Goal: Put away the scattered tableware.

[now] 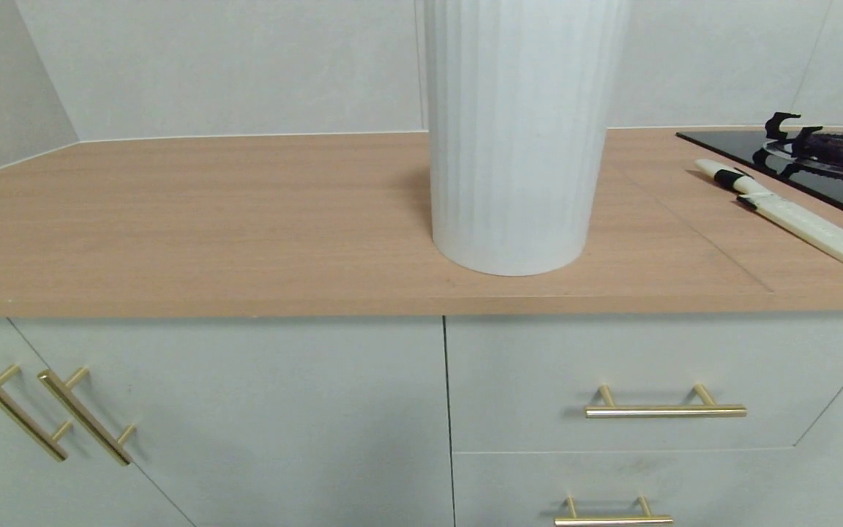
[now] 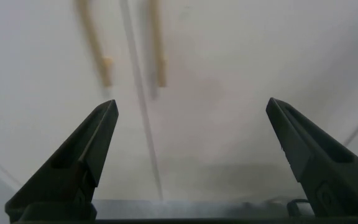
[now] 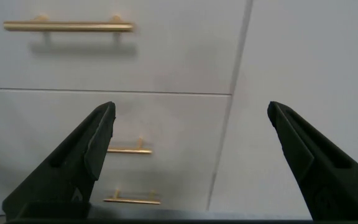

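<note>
Wooden countertop (image 1: 173, 219) — broad bare stretch left of the tall white ribbed container (image 1: 516, 146), which an arm sweeping across could topple. Glass hob (image 1: 740, 146) hems the right end. Knife (image 1: 795, 217) lies flat beside it, near the front edge — a clumsy pinch may skid it off. Left gripper (image 2: 191, 102) and right gripper (image 3: 191, 106) face cabinet fronts (image 1: 246, 410) below, jaws wide, empty.

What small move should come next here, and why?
Probably lift the right gripper toward the knife: it lies loose on the counter right of the white holder, while that gripper, jaws open, faces the drawers below.
</note>
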Tool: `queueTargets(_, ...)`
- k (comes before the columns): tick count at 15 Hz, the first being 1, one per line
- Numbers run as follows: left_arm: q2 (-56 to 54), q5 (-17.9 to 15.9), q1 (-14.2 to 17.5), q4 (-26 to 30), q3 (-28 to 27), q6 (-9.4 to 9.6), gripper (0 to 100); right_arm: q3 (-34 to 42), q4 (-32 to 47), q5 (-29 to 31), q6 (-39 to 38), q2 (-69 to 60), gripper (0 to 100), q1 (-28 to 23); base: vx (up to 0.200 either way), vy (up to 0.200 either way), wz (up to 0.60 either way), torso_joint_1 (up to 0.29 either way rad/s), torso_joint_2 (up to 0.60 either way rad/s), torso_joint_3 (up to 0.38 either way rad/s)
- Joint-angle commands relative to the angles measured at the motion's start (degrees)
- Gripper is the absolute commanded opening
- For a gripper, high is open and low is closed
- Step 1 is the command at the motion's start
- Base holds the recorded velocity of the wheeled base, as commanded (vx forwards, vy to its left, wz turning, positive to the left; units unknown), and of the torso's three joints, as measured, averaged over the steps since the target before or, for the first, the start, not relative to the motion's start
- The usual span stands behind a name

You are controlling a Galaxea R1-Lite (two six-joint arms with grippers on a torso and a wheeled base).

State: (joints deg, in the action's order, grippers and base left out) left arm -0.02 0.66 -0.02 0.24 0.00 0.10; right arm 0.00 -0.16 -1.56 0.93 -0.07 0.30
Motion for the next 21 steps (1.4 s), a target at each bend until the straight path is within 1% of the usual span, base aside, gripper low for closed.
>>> queueTargets(1, 0.0, 0.0, -0.1, 0.0, 0.0, -0.1, 100, 0.0, 0.0, 0.0, 0.0, 0.1, 100, 0.0, 0.0, 0.0, 0.0, 0.0, 0.0, 0.0)
queueTargets(17, 0.0, 0.0, 0.0, 0.0, 0.0, -0.01, 100, 0.0, 0.0, 0.0, 0.0, 0.1, 100, 0.0, 0.0, 0.0, 0.0, 0.0, 0.0, 0.0)
queueTargets(21, 0.0, 0.0, -0.1, 0.0, 0.0, -0.01, 100, 0.0, 0.0, 0.0, 0.0, 0.1, 100, 0.0, 0.0, 0.0, 0.0, 0.067, -0.22, -0.225)
